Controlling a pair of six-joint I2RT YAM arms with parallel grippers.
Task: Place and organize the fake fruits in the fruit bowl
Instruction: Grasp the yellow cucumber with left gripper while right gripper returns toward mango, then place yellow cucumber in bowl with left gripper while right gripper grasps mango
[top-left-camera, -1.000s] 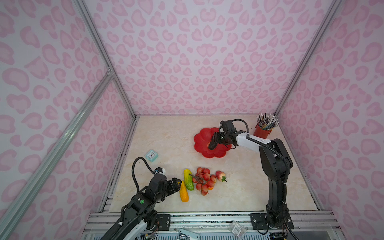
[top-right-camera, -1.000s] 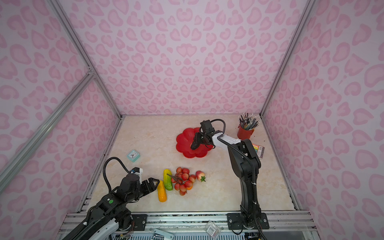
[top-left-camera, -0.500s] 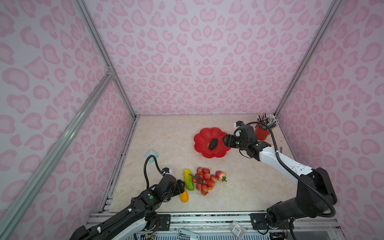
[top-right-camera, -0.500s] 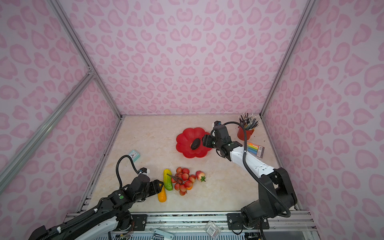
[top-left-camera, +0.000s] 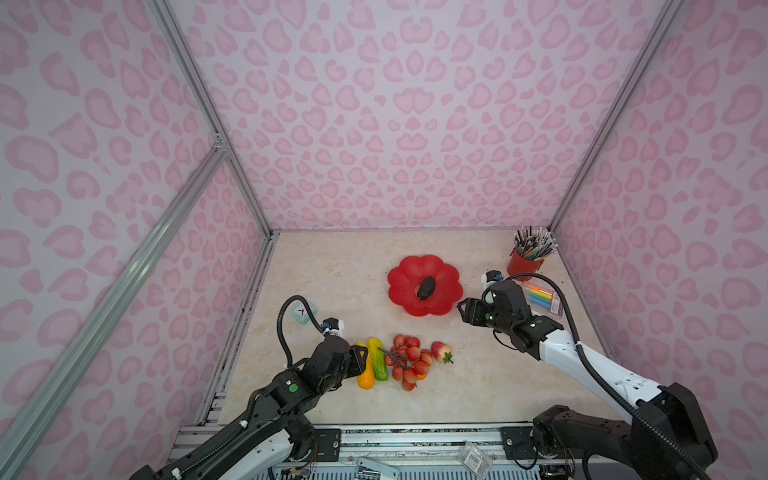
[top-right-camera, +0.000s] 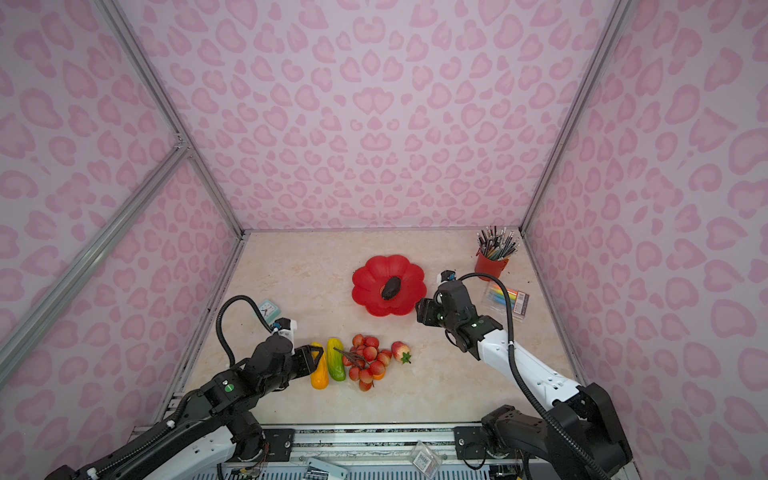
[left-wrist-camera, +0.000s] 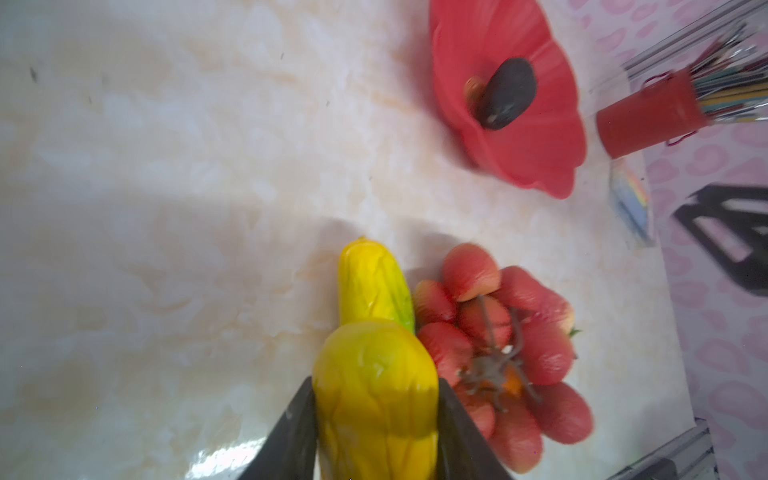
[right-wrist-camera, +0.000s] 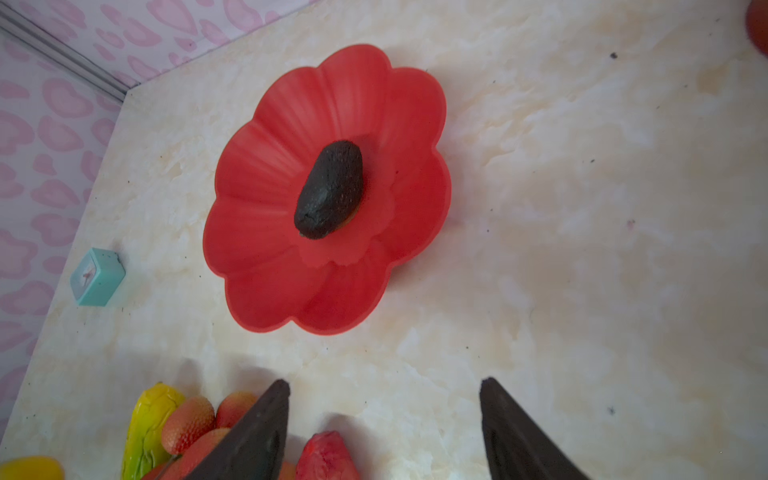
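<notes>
Avocado piece is down in the dish, and the left claw has taken the next fruit.

Beige marble-look tabletop (top-left-camera: 332, 282). The shallow glossy red flower-petal fruit bowl (top-left-camera: 444, 278) sits mid-table and now holds one piece, the black-green avocado-shaped plastic fruit (top-left-camera: 426, 288), at its centre. The right gripper (right-wrist-camera: 385, 381) has pulled back just beside the bowl with its jaws wide and empty. The left gripper (left-wrist-camera: 376, 381) has narrowed from wide, both jaws now pressed on the yellow-orange oblong plastic fruit (top-left-camera: 365, 376); I cannot tell if it is lifted. Still on the table near the front edge are the yellow-green oblong (top-left-camera: 377, 360), the red berry cluster (top-left-camera: 409, 361) and the pink-red strawberry (top-left-camera: 440, 351). My reading is one fruit placed, the second in hand.
</notes>
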